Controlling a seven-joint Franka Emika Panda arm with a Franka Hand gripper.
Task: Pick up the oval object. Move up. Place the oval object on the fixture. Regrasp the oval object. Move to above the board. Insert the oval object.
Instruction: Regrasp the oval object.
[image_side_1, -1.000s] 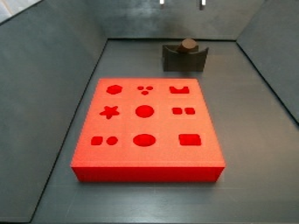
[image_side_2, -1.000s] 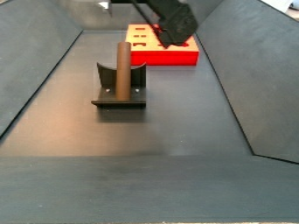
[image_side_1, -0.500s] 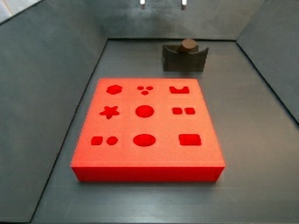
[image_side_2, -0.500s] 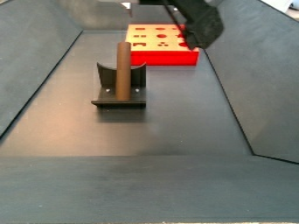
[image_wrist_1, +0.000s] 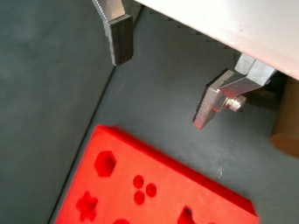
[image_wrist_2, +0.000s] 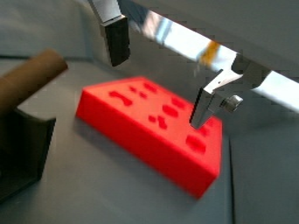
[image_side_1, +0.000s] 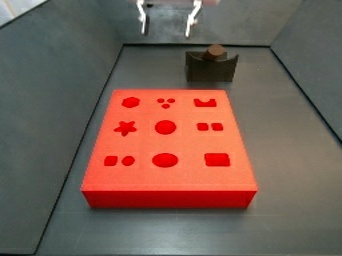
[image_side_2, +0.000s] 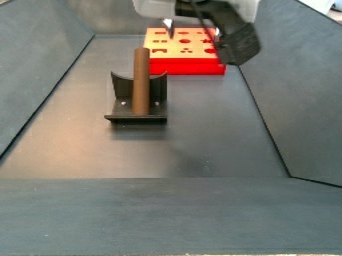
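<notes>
The oval object (image_side_2: 138, 72), a brown peg, lies in the dark fixture (image_side_2: 135, 108); both side views show it, peg (image_side_1: 213, 50) on fixture (image_side_1: 211, 68). Beyond it lies the red board (image_side_1: 167, 145) with shaped holes. My gripper (image_side_1: 170, 20) hangs open and empty above the floor behind the board's far edge, left of the fixture and apart from the peg. In both wrist views the fingers (image_wrist_1: 117, 39) (image_wrist_2: 115, 42) stand wide with only floor and the board (image_wrist_2: 152, 127) between them. The peg (image_wrist_2: 30, 74) and fixture (image_wrist_2: 24, 153) lie off to one side.
Grey sloping walls (image_side_1: 54, 60) enclose the dark floor (image_side_2: 174, 190) on all sides. The arm's dark body (image_side_2: 238, 42) hangs over the board's right end in a side view.
The gripper has dropped lower and shifted sideways away from the fixture, toward the board's far edge. It stays open and empty. The peg has not moved in the fixture.
</notes>
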